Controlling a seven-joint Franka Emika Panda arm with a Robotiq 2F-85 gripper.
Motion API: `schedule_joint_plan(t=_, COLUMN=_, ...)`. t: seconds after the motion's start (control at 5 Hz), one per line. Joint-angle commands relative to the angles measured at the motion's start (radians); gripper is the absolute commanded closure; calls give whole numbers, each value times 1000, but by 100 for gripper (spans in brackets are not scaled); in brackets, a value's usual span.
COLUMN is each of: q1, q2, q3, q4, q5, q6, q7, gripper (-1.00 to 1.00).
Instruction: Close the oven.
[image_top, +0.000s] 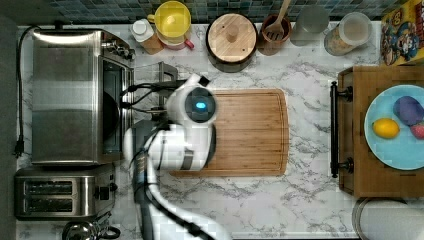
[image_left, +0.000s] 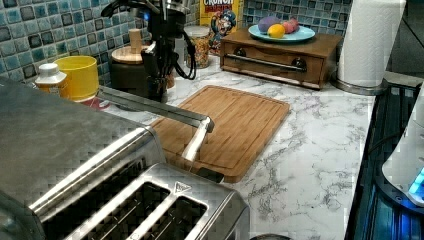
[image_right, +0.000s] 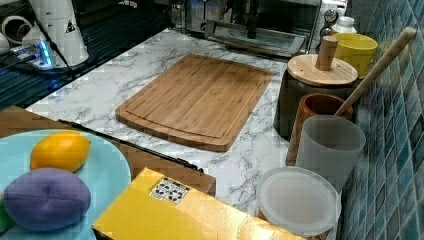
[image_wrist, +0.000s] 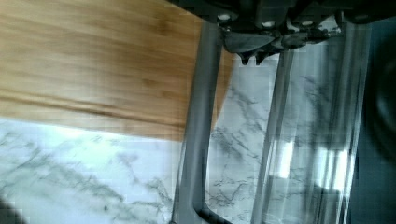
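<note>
Hanging flat open over the counter, the oven (image_top: 75, 95) door (image_right: 260, 40) lies under the gripper (image_left: 157, 87), its bar handle (image_wrist: 198, 126) just beside; the fingers are closed.

The oven (image_top: 65, 95) has a brushed stainless-steel casing with a dull sheen; its door (image_wrist: 317, 121) is clear, glossy glass with a smooth metal bar handle (image_wrist: 198, 130). The toaster (image_top: 60, 192) beside it is polished steel. The counter (image_top: 310, 200) is white marble-patterned stone with grey veining, smooth and slightly glossy. The cutting board (image_top: 245, 130) is matt, fine-grained bamboo-like wood. The canister lid (image_top: 231, 31) and the tray (image_left: 280, 55) are wood; the tray carries a dark metal handle. The plate (image_top: 385, 150) is smooth, pale blue. The wall tiles (image_right: 395, 130) are glossy blue-green. The cup (image_right: 327, 145) is frosted translucent plastic.
</note>
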Motion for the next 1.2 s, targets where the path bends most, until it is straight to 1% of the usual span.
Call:
schedule_joint_plan(t=0.2, q1=247, q2=44, q3=172, q4=373, q5=-85, q6=-121, q7=274, gripper=100)
schedule_joint_plan(t=0.4, q1=240, q2=52, q3=207, q4=400, q5=-176, q6=-134, q7=298, gripper=100)
schedule_joint_plan(t=0.6, q1=296, q2=75, q3=205, q4=434, q5=-401, q6=-169, q7=475, gripper=100)
schedule_joint_plan(t=0.8, q1=292, q2=86, q3=175, q4=451, q5=-484, q6=-216, q7=557, gripper=100)
schedule_joint_plan(t=1.0, q1=261, q2=3, q3=139, q4=367, q5=-481, q6=-170, q7=629, gripper=100)
schedule_joint_plan(t=1.2, q1=260, q2=3, q3=141, q4=367, q5=-481, q6=-170, q7=629, gripper=100)
